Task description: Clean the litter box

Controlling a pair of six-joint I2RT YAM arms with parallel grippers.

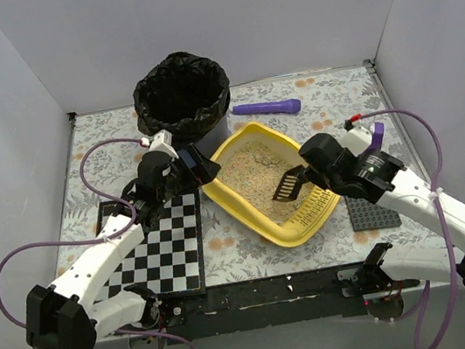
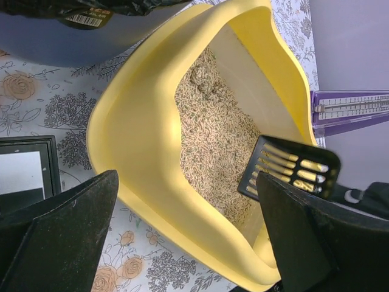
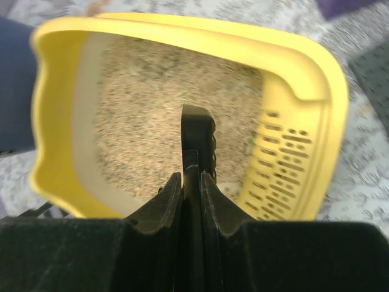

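The yellow litter box [image 1: 248,216] sits mid-table with beige litter [image 1: 255,175] and a slotted strip [image 1: 317,207] at its near-right end. It also shows in the left wrist view [image 2: 140,121] and the right wrist view [image 3: 304,67]. My right gripper [image 1: 306,179] is shut on the handle of the black slotted scoop [image 1: 286,186], whose head hangs over the litter near the slotted end. The scoop shows edge-on in the right wrist view [image 3: 197,137] and flat in the left wrist view [image 2: 292,167]. My left gripper [image 1: 201,169] is open, its jaws in the air above the box's left rim.
A blue bin with a black bag [image 1: 182,94] stands behind the box. A purple tool [image 1: 266,109] lies at the back. A checkered board [image 1: 160,248] lies at the left, and a dark studded plate [image 1: 371,213] at the right. Walls enclose the table.
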